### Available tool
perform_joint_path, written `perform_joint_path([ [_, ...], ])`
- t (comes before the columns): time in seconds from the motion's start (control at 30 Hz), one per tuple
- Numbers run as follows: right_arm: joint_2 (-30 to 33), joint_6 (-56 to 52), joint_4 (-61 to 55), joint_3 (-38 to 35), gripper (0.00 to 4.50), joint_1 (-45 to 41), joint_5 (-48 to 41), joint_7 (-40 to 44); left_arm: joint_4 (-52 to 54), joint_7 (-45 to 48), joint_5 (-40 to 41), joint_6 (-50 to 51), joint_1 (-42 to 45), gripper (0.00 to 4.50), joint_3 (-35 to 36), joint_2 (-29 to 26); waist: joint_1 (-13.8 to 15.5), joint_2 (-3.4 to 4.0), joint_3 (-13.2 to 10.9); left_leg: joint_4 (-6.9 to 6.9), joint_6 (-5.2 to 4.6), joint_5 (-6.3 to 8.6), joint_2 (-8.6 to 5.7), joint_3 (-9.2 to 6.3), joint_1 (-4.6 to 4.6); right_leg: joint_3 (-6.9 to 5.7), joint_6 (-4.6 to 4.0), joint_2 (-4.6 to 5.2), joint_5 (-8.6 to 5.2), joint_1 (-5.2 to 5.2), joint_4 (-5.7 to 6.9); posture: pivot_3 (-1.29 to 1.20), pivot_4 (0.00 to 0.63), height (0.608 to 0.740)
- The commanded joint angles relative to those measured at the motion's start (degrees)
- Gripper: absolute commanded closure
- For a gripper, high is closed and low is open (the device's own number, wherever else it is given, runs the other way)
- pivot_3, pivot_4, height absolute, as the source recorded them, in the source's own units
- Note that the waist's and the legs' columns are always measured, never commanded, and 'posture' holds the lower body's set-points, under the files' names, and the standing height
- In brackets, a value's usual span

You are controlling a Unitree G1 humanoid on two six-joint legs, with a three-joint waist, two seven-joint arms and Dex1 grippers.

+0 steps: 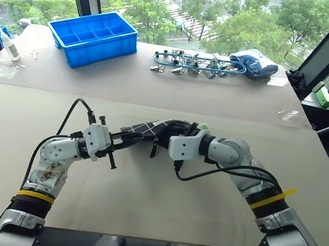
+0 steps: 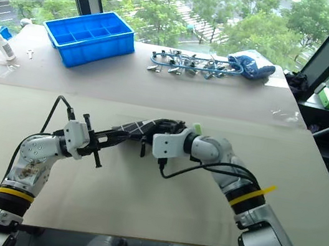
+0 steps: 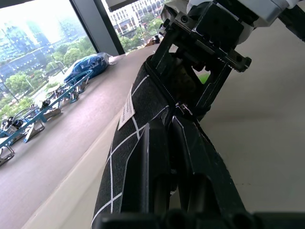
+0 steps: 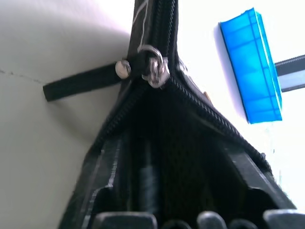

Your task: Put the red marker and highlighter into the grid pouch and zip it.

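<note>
Taking the grid pouch (image 1: 148, 129) as the landmark, lying lifted off the front table (image 1: 139, 201) near its middle. Far to its left and back, a blue divided bin (image 1: 92, 36) sits on the rear table, with a white bottle (image 1: 10, 45) further left at the edge. Just left of the pouch, the left arm reaches in from the near left corner, elbow bent, forearm rising, wrist turned so the left gripper (image 1: 124, 142) points roughly level toward the right. Its fingers (image 3: 190, 157) are pressed together on the pouch's near end, pinching the fabric; in the left wrist view the white grid lines and small white label (image 3: 127, 109) run away along the pouch's side. The pouch stretches between the two grippers, mouth edge up, zipper partly open. At its right end the right arm comes in from the near right corner, forearm angled to the left, wrist tipped a little downward, and the right gripper (image 1: 165, 137) sits at the pouch opening. Its fingers stand spread, both inside the mouth between the parted zipper teeth; I cannot tell whether they grip anything. In the right wrist view the metal zipper slider (image 4: 153, 71) and black pull strap (image 4: 78, 84) lie at the far end of the open mouth. A bit of bright green, the highlighter (image 1: 203, 127), shows just behind the right wrist, touching or near the pouch's right end. Behind the pouch, on the rear table, lies a row of metal clips (image 1: 190, 63), and right of them a blue cloth bundle (image 1: 254, 63).
</note>
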State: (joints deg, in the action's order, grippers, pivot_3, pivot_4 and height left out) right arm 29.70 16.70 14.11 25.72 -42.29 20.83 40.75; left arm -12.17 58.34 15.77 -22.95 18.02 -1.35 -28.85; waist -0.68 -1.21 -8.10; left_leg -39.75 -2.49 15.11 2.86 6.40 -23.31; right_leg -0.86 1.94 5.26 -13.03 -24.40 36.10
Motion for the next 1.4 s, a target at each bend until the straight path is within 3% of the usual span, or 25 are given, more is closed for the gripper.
perform_joint_path([
  [0.03, 2.57, -0.65, -1.58, -6.03, 1.80, -2.79, -5.10, 2.47, 1.04, -0.04, 0.08, -1.02, 0.64, 4.50, 0.24, 0.05, -0.02, 0.00, 0.00, 0.00, -0.01, 0.01, 0.00, 0.00, 0.00, 0.00, 0.00, 0.00, 0.00, 0.00, 0.00, 0.00, 0.150, 0.740],
  [0.17, 6.43, -7.67, -3.79, -11.24, 1.80, -2.56, -14.13, 11.13, 1.30, -0.17, 0.05, -0.96, 0.33, 4.50, 0.31, -0.04, 0.07, 0.00, 0.00, 0.01, -0.02, 0.01, 0.01, 0.00, 0.01, 0.01, 0.00, 0.00, 0.00, 0.00, 0.00, 0.00, 0.150, 0.740],
  [0.3, 9.92, -23.41, -7.88, -17.59, 1.80, -0.89, -27.08, 20.04, 1.51, -0.27, 0.09, -0.94, 0.01, 4.50, 0.48, -0.18, 0.43, 0.00, 0.00, 0.00, -0.08, 0.05, -0.01, -0.01, 0.00, 0.00, 0.00, 0.03, 0.00, 0.03, -0.03, 0.00, 0.150, 0.740],
  [0.5, 8.37, -38.74, -0.93, -19.96, 1.80, -0.68, -23.46, 9.19, 1.94, -0.53, 0.16, -0.96, -0.46, 4.50, 0.75, -0.30, 0.09, 0.00, 0.00, 0.02, -0.10, 0.06, 0.03, -0.03, 0.08, 0.01, -0.04, 0.01, 0.00, 0.04, 0.02, 0.00, 0.150, 0.740],
  [0.73, 3.75, -58.40, -9.30, -18.78, 1.80, 4.40, -25.29, 3.94, 2.60, -0.94, 0.13, -0.88, -1.26, 4.50, 0.82, -0.32, 0.02, 0.00, 0.00, 0.04, -0.07, 0.04, 0.02, -0.01, -0.05, 0.04, -0.04, 0.03, 0.00, -0.07, 0.00, 0.00, 0.150, 0.740],
  [0.9, 0.99, -64.95, -9.37, -17.40, 1.80, 4.61, -24.46, 0.81, 2.22, -1.02, -0.04, -1.03, -0.96, 4.50, 0.56, -0.08, 0.01, 0.00, 0.00, 0.04, -0.09, 0.05, 0.01, -0.04, -0.02, 0.03, -0.03, 0.02, 0.00, -0.05, 0.02, 0.00, 0.150, 0.740],
  [1.3, -0.37, -66.22, -8.61, -12.07, 1.80, 5.91, -21.39, -2.84, 2.03, -1.61, -0.32, -1.09, -0.65, 4.50, 0.35, 0.23, -0.02, 0.00, 0.01, 0.04, -0.09, 0.06, 0.00, -0.05, 0.01, 0.02, -0.02, 0.01, 0.00, 0.00, 0.00, 0.00, 0.150, 0.740],
  [1.33, -0.56, -66.10, -8.60, -11.72, 2.31, 6.13, -21.12, -3.15, 2.05, -1.68, -0.36, -1.13, -0.66, 4.50, 0.32, 0.24, -0.03, -0.01, 0.01, 0.04, -0.09, 0.06, 0.00, -0.05, 0.03, 0.02, -0.02, 0.01, 0.00, 0.01, 0.01, 0.00, 0.150, 0.740],
  [1.4, -0.45, -65.97, -8.74, -11.12, 2.90, 6.46, -20.78, -3.19, 2.08, -1.79, -0.44, -1.21, -0.69, 4.50, 0.28, 0.23, -0.12, -0.02, 0.02, 0.04, -0.10, 0.06, 0.01, -0.06, 0.07, 0.02, -0.02, 0.00, 0.00, 0.04, 0.01, 0.00, 0.150, 0.740],
])
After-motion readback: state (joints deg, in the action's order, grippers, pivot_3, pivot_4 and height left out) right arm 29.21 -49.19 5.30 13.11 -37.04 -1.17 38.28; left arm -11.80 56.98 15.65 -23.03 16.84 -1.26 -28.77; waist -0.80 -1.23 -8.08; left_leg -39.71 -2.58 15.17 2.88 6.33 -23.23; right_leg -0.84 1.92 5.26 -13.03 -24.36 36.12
